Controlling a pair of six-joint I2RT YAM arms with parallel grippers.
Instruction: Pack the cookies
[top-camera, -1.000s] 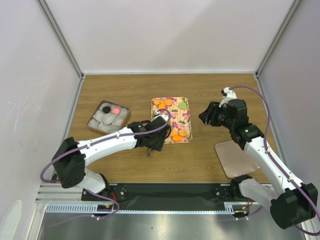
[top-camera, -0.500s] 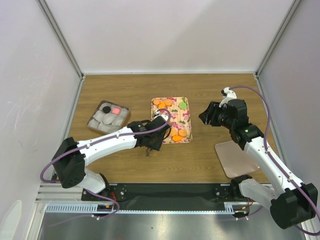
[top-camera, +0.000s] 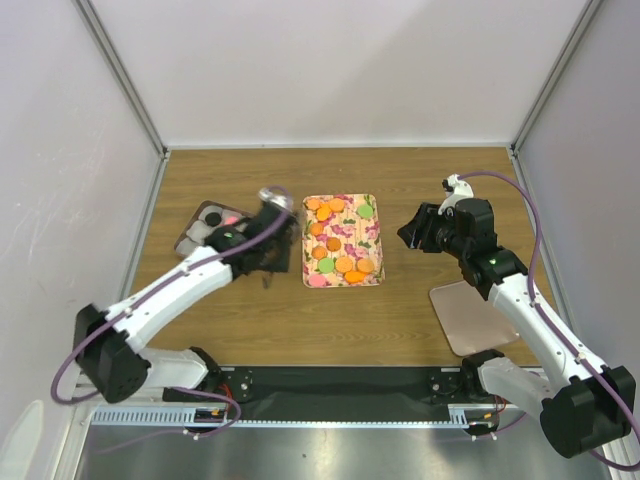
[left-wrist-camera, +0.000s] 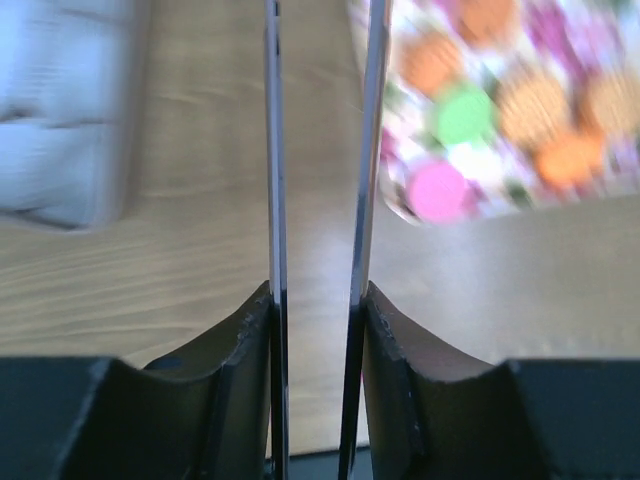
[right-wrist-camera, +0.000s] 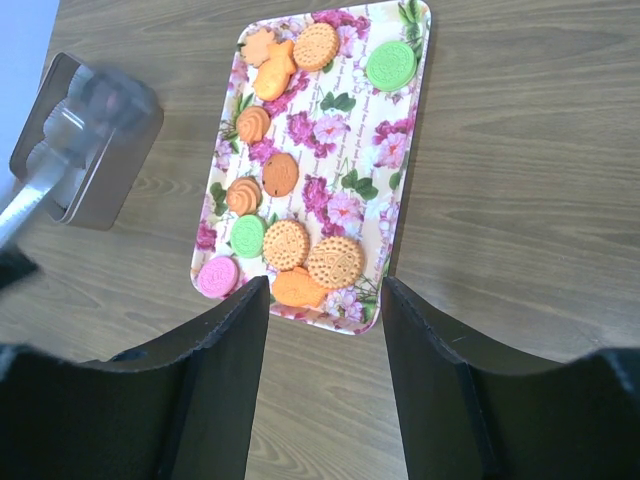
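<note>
Moved: the left gripper (top-camera: 267, 278) is now hanging over bare wood between the floral-patterned rectangular tray (right-wrist-camera: 345, 140) and the dark rectangular tin (top-camera: 186, 242), having left the tray's near left corner.
Left jaws: standing narrowly apart, with a pair of metal tongs held between them.
Right gripper (top-camera: 405, 238): hovering right of the tray, jaws gaping wide, gripping nothing.
Cookies: small round flat orange, pink and green cookies (right-wrist-camera: 335, 262) are lying on the tray; a black one (top-camera: 211, 217) is sitting in the tin.

The left arm (top-camera: 180, 285) stretches forward, the left gripper (left-wrist-camera: 320, 110) with fingers only narrowly apart; the right gripper (right-wrist-camera: 325, 290) hovers, jaws wide and empty.
</note>
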